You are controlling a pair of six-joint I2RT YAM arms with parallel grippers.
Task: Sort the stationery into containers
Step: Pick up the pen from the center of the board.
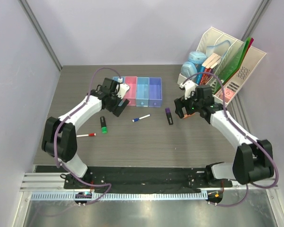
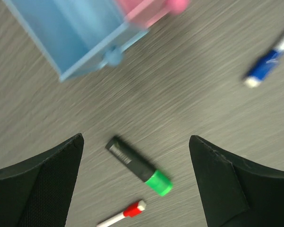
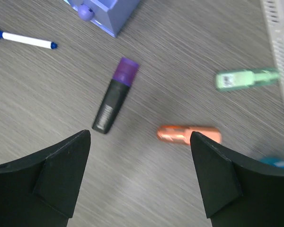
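4 trays (image 1: 137,90) | 3 highlighters (image 1: 169,116) | 2 markers (image 1: 141,118) | left tool (image 1: 119,105) agape | right tool (image 1: 187,112) agape

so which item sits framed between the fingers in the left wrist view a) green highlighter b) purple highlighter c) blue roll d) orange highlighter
a, in the left wrist view the green highlighter, black body with a green cap, lies framed by the open left gripper, with the red-capped marker beside it.

top: high, rear, far | wrists: close, downward | shared: blue-capped marker (image 1: 141,117)
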